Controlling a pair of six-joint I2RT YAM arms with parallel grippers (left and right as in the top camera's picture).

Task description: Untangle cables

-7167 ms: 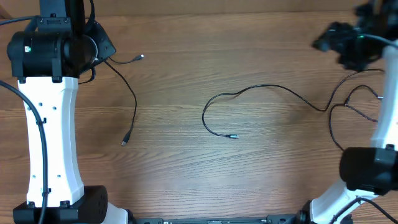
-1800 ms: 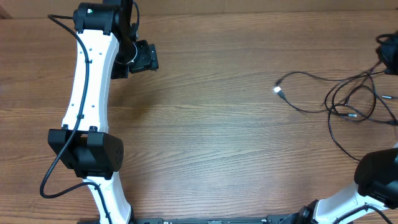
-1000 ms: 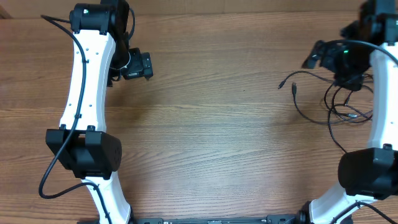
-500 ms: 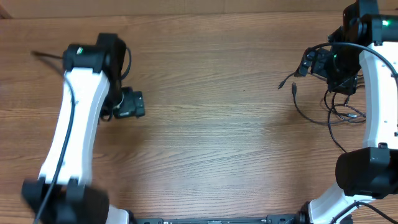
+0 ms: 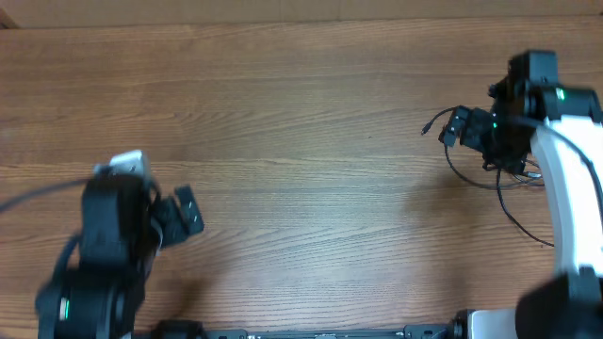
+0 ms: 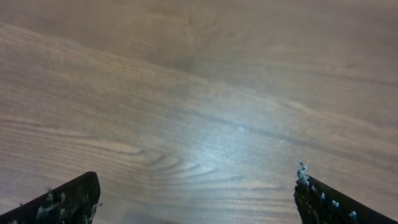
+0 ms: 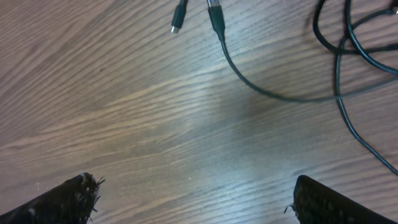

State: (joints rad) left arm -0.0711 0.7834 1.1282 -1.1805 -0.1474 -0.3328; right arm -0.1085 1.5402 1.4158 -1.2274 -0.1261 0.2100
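The cables point(image 7: 268, 94) are thin, black, limp cords lying flat on the right part of the wooden surface point(image 5: 301, 104), toward its far side. In the right wrist view, 1 strand sweeps in a long curve from the top of the frame toward the right edge. There several strands cross and overlap in loose loops. 2 small plug ends point(image 7: 176, 26) lie just beside each other at the top of that view, 1 dark and slim, the other with a paler tip. From overhead, the right arm point(image 5: 565, 179) hangs over the bundle and hides much of it. Only the left-hand curve and a strand trailing toward the near edge show. The right pincer point(image 7: 193, 183) is spread wide, its 2 fingers point(image 7: 78, 196) far apart over wood grain, with the cables ahead of them and apart from them. The left arm point(image 5: 104, 245), blurred, sits at the near left, well apart from the cables. The left pincer point(image 6: 196, 186) is likewise fully spread above plain wood.
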